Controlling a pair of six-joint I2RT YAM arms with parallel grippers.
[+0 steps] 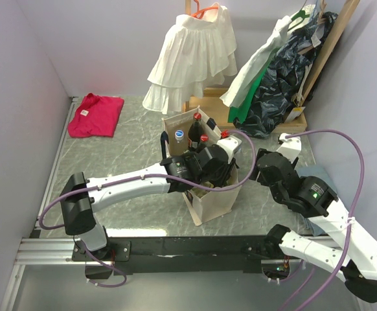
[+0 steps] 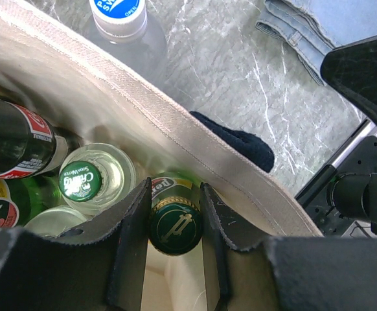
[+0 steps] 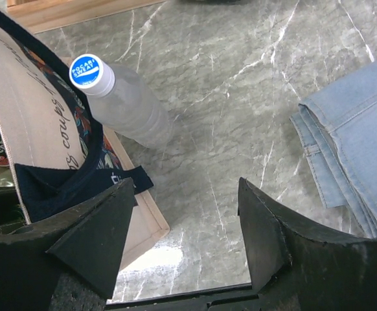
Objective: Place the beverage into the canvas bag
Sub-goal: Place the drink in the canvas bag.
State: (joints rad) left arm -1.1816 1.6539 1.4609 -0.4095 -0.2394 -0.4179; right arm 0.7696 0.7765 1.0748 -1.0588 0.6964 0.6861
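Observation:
The canvas bag (image 1: 209, 199) stands mid-table with its mouth open and several bottles upright inside. My left gripper (image 2: 174, 194) reaches down into it, shut on the neck of a green glass bottle (image 2: 175, 225) with a dark green cap. This beverage hangs inside the bag against its right wall. In the top view my left gripper (image 1: 205, 170) sits over the bag's mouth. My right gripper (image 3: 185, 188) is open and empty, over the table just right of the bag (image 3: 33, 129). A clear bottle with a blue-and-white cap (image 3: 120, 97) stands outside the bag.
Folded jeans (image 3: 357, 149) lie on the table right of my right gripper. A navy strap handle (image 3: 78, 188) hangs over the bag's side. A clothes rack with a white ruffled garment (image 1: 192, 61) stands behind the bag. A pink cloth (image 1: 96, 115) lies far left.

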